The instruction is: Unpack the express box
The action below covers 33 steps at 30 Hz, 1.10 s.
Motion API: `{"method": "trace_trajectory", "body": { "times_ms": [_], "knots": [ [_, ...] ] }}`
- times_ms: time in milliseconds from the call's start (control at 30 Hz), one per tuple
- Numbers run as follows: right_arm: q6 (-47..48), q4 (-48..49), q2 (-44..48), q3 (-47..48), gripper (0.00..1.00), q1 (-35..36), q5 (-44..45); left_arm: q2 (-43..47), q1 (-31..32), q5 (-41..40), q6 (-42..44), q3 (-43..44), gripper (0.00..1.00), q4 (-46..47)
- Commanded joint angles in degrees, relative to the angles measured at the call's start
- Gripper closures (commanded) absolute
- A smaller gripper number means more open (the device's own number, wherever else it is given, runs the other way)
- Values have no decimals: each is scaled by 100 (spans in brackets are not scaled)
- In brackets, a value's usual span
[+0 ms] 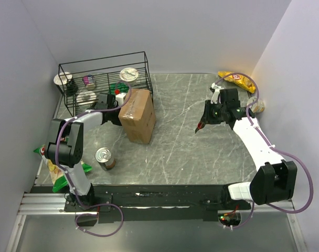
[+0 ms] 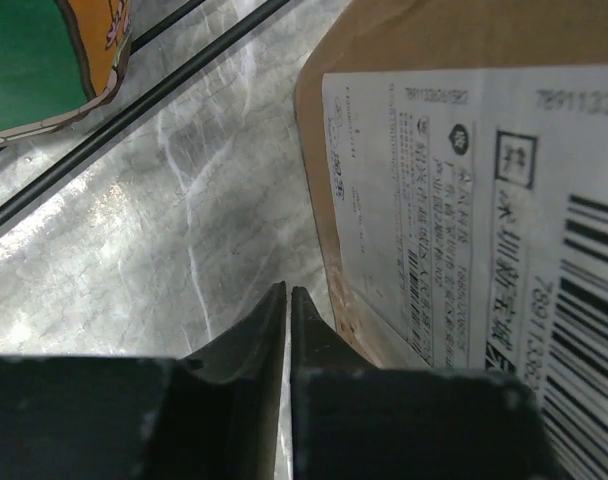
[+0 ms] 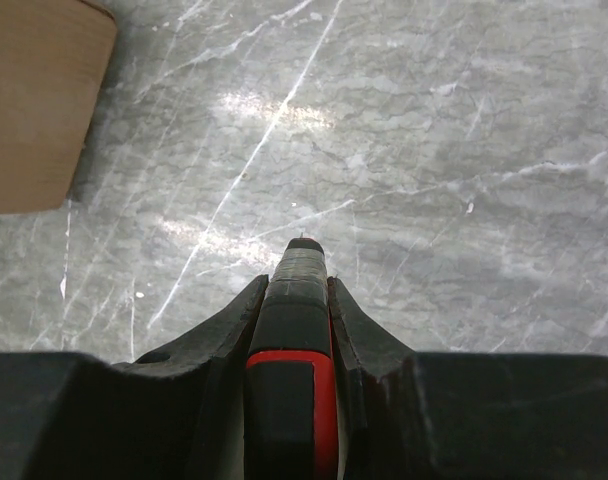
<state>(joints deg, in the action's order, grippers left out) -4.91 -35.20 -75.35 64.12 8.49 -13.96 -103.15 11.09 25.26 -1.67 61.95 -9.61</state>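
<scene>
The express box [image 1: 138, 115] is a brown cardboard carton standing on the marble table, just in front of the wire basket. In the left wrist view its white printed label [image 2: 454, 210] fills the right side. My left gripper [image 1: 116, 116] sits at the box's left face, its jaws [image 2: 287, 292] pressed nearly together with nothing between them, beside the carton's edge. My right gripper [image 1: 211, 114] hovers over the table right of centre, shut on a black and red utility knife [image 3: 296, 320] whose tip [image 1: 200, 127] points down toward the table. A corner of the box [image 3: 34, 100] shows in the right wrist view.
A black wire basket [image 1: 104, 79] with cups and packets stands at the back left. A tin can [image 1: 105, 158] stands in front of the box. A green packet [image 1: 60, 178] lies at the left edge, a yellow snack bag [image 1: 237, 80] at the back right.
</scene>
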Motion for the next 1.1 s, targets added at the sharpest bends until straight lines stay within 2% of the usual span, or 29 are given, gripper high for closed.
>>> {"method": "trace_trajectory", "body": {
  "times_ms": [0,133,300,500,733,933,1067],
  "knots": [
    [-80,242,-14,356,100,30,-142,-319,148,-65,-70,-78,84,-1061],
    [-98,329,-85,426,100,144,-169,-249,165,-47,-105,-69,78,-1183],
    [-72,505,-243,593,100,267,-108,128,156,-389,35,-43,59,-1613],
    [-89,619,-655,1023,100,495,-116,488,156,-425,306,-104,49,-1702],
    [69,944,-1385,1700,100,1100,-20,963,139,751,563,-447,48,-1527],
    [253,1156,-2307,2613,100,1725,86,999,244,1183,738,-614,47,-1176],
    [385,1165,-2756,3228,100,2042,551,763,725,1447,905,-615,48,-973]
  ]
}}
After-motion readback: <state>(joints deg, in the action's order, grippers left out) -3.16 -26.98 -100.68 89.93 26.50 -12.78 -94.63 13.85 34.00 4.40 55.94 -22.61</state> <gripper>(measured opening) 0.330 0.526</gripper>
